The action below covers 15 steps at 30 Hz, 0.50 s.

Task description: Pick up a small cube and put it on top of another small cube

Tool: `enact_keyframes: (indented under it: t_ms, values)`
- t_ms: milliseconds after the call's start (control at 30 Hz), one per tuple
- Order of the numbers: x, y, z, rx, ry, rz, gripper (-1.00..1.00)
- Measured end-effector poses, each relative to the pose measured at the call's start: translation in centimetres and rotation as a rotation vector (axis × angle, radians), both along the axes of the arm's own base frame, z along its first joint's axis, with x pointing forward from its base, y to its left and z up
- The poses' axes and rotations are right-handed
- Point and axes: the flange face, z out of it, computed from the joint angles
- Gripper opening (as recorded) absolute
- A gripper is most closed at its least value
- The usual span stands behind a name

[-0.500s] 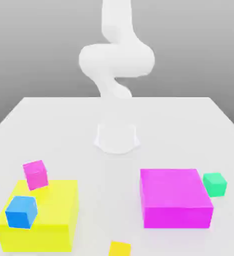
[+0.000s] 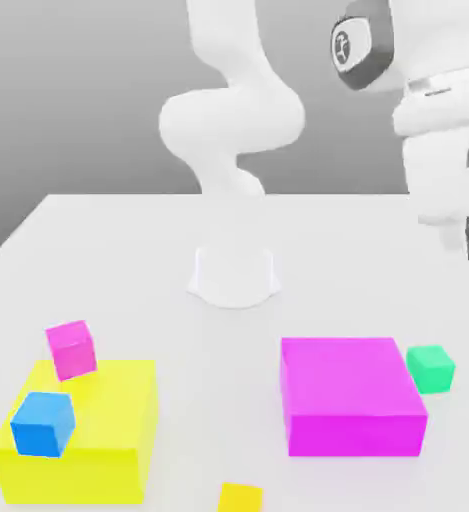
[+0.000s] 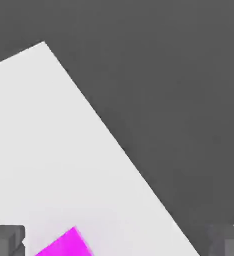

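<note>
While the end effector [image 3: 116,242] gapes empty, small green cube [image 2: 431,368], plain, beside magenta block [image 2: 350,395]

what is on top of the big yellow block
A small blue cube sits on the big yellow block; a small magenta cube rests tilted at its far edge. The surface beneath them is covered.

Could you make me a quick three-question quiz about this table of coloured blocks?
1. True or false: the small green cube sits on top of the big magenta block.
2. Which small cube rests on the big yellow block: A the small blue cube, B the small green cube, C none?
3. Fill in: the hand has its fingers ____.

Key: 1 false, it stands on the table beside the big magenta block, on the exterior view's right. 2 A. 3 open, holding nothing.
</note>
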Motion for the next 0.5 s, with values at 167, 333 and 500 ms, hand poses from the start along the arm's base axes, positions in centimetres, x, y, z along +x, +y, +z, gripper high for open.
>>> enact_keyframes:
  t_ms: [167,333,500]
  values:
    - [-7.1,4.8,-9.8,-0.126,0.095,0.352,0.00]
    - [-10.8,5.1,-17.1,-0.200,0.149,0.525,0.00]
    - [-11.0,5.0,-21.2,-0.202,0.153,0.530,-1.00]
